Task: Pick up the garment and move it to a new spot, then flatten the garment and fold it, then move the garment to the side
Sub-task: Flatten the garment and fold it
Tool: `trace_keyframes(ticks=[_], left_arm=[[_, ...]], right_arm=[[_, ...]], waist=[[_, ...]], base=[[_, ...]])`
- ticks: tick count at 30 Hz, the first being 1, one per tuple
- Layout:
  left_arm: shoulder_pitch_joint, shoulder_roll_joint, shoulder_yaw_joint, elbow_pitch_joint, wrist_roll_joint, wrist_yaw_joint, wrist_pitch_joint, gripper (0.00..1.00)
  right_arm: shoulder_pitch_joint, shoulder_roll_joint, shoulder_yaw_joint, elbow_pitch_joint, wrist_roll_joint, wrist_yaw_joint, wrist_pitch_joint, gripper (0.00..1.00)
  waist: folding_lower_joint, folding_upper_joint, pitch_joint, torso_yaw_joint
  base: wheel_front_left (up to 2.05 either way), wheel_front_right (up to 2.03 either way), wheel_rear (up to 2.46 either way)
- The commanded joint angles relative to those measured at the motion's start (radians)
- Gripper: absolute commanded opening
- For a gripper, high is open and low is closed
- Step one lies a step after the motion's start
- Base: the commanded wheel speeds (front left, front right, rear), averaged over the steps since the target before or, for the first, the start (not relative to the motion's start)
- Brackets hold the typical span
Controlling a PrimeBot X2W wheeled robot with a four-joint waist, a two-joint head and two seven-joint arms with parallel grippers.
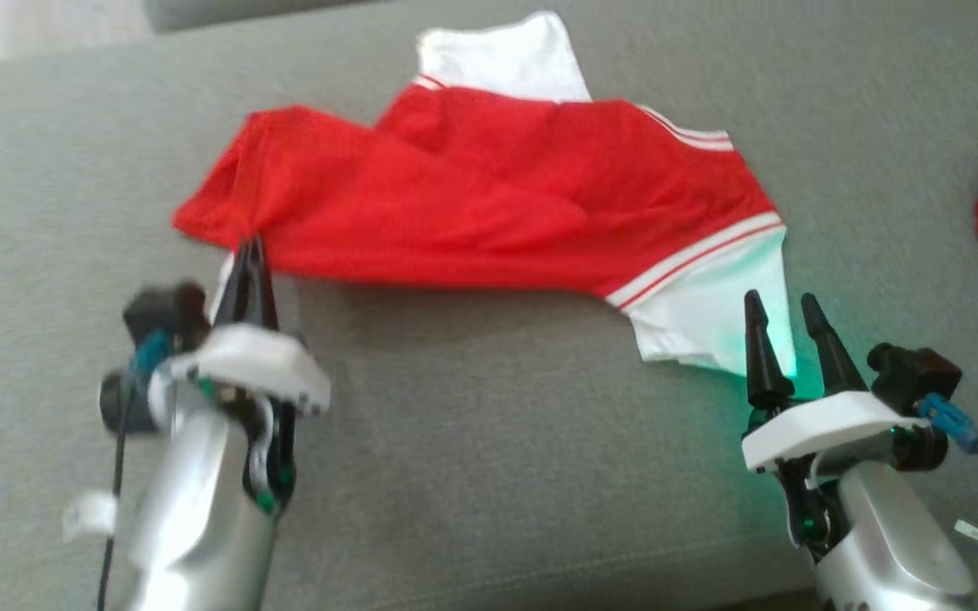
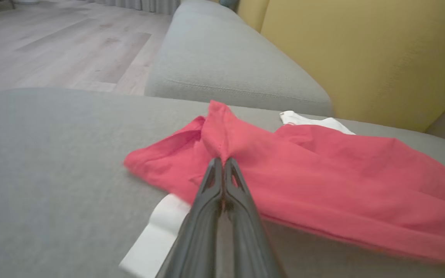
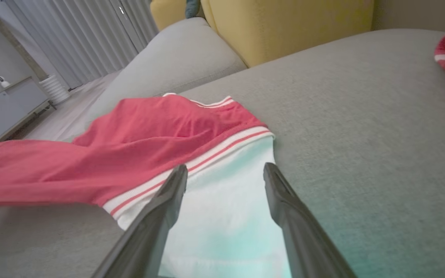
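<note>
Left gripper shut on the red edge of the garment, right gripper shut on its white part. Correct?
One error: the right gripper is open, jaws apart over the white part, as the right wrist view shows. The left gripper is shut on the red edge of the garment, as stated.

A grey sofa (image 1: pixel 489 475) is backed by yellow cushions (image 2: pixel 361 58) at its far edge, and past its armrest (image 2: pixel 222 58) a pale wooden floor (image 2: pixel 52 46), grey curtains (image 3: pixel 83 34) and a low cabinet (image 3: pixel 10 104) are seen.

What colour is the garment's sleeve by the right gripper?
White sleeve, edged by red-striped trim; clearest in right wrist view.
</note>
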Motion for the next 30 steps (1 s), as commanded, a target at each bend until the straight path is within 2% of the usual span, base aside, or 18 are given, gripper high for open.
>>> trace_keyframes(ticks=[1,7,8,10,11,12,22,30], left_arm=[[0.047,0.021,0.03,-0.059,-0.016,0.021,-0.005,0.0],[0.21,0.021,0.077,-0.112,-0.031,0.058,-0.005,0.0],[0.226,0.021,0.083,-0.112,-0.028,0.061,-0.005,0.04],[0.25,0.021,0.095,-0.105,-0.023,0.065,-0.005,0.41],[0.26,0.021,0.098,-0.094,-0.02,0.067,-0.005,0.91],[0.266,0.021,0.103,-0.091,-0.02,0.067,-0.005,1.0],[0.346,0.021,0.119,-0.127,0.102,0.076,-0.005,1.0],[0.345,0.021,0.109,-0.133,0.102,0.068,-0.005,1.0]], right_arm=[[0.004,-0.002,0.024,-0.022,-0.011,0.007,-0.006,1.0],[0.038,0.006,0.016,-0.03,-0.027,0.007,-0.006,1.0],[0.045,0.007,0.014,-0.031,-0.032,0.007,-0.006,1.0],[0.056,0.009,0.011,-0.035,-0.053,0.007,-0.006,1.0],[0.062,0.01,0.009,-0.037,-0.063,0.007,-0.006,1.0],[0.065,0.011,0.005,-0.043,-0.075,0.007,-0.006,1.0],[0.109,0.025,0.002,-0.136,-0.204,0.007,-0.006,1.0],[0.118,0.029,0.019,-0.119,-0.232,0.007,-0.006,1.0]], waist=[[0.0,0.0,-0.081,0.07],[0.0,0.0,-0.136,0.103],[0.0,0.0,-0.141,0.105],[0.0,0.0,-0.152,0.108],[0.0,0.0,-0.156,0.108],[0.0,0.0,-0.16,0.107],[0.0,0.0,-0.192,0.086],[0.0,0.0,-0.175,0.09]], base=[[0.0,0.0,0.0],[0.0,0.0,0.0],[0.0,0.0,0.0],[0.0,0.0,0.0],[0.0,0.0,0.0],[0.0,0.0,0.0],[0.0,0.0,0.0],[0.0,0.0,0.0]])
